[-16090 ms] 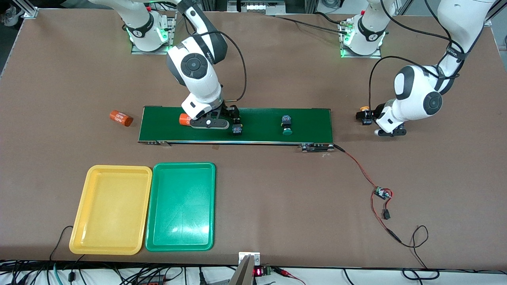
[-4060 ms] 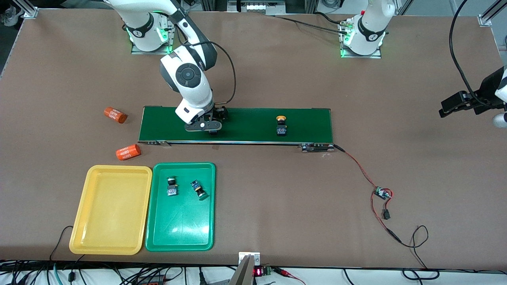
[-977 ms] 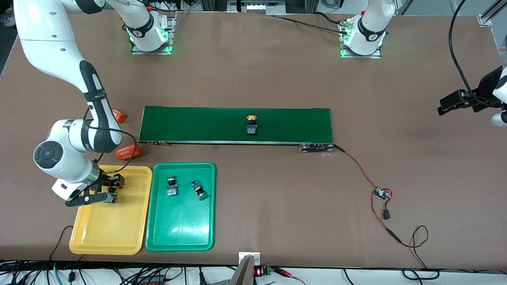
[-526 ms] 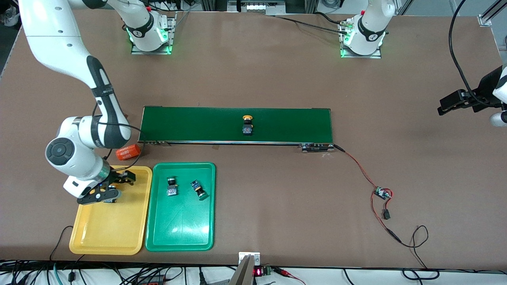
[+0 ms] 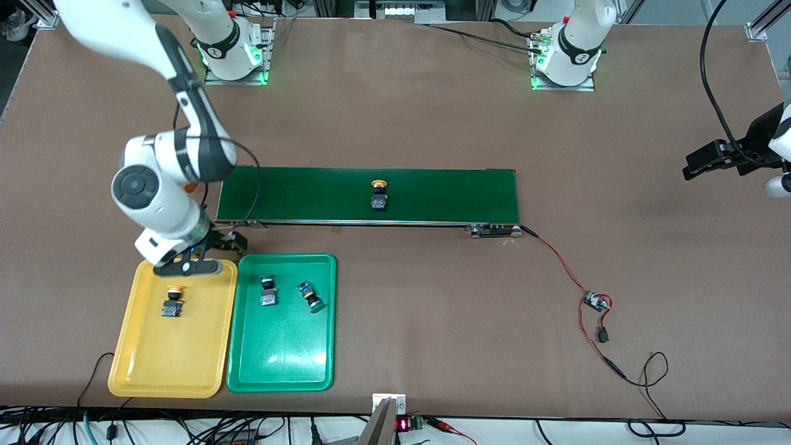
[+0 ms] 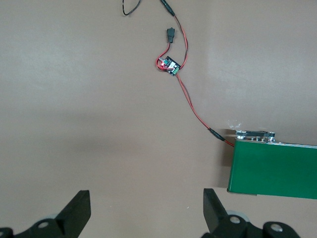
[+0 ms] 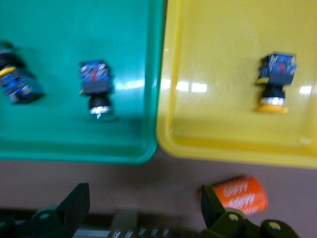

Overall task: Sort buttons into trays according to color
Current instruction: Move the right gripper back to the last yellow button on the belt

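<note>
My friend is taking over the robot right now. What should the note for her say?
Right gripper: open, empty, over the table at the yellow tray's edge nearest the conveyor belt.
Left gripper: open, empty, waiting up at the left arm's end of the table.
Done: two green-capped buttons lie in the green tray; one yellow-capped button lies in the yellow tray.
Left: one yellow-capped button on the belt must go into the yellow tray.
The orange cylinder beside the yellow tray is not a button.

1 button (image 5: pixel 172 303) in tray (image 5: pixel 143 371); 2 in adj. tray (image 5: pixel 281 364).
</note>
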`<action>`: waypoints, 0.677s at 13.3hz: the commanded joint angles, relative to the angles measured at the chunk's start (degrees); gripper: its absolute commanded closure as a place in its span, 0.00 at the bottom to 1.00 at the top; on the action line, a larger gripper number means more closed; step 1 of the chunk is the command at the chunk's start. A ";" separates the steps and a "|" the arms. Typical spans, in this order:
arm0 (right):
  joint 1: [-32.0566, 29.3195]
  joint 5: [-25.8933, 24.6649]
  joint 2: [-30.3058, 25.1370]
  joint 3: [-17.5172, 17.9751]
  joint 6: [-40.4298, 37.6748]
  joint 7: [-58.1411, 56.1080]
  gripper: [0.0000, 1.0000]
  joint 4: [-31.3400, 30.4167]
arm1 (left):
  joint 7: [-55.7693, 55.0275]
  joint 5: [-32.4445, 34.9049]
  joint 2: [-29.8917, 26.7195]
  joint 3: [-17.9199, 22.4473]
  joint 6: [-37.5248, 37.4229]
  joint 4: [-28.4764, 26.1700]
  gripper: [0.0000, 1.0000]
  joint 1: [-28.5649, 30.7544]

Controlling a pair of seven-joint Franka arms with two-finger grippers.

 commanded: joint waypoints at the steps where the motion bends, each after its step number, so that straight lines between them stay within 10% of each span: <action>1: 1.04 0.91 -8.35 3.95 -3.88 7.97 0.00 -6.14 | 0.12 0.64 -0.36 -0.20 -0.13 0.18 0.00 -0.35; 9: 1.92 0.73 -13.12 17.77 -1.08 25.76 0.00 -13.97 | 0.91 0.46 -0.54 -0.20 -0.22 0.09 0.00 -0.35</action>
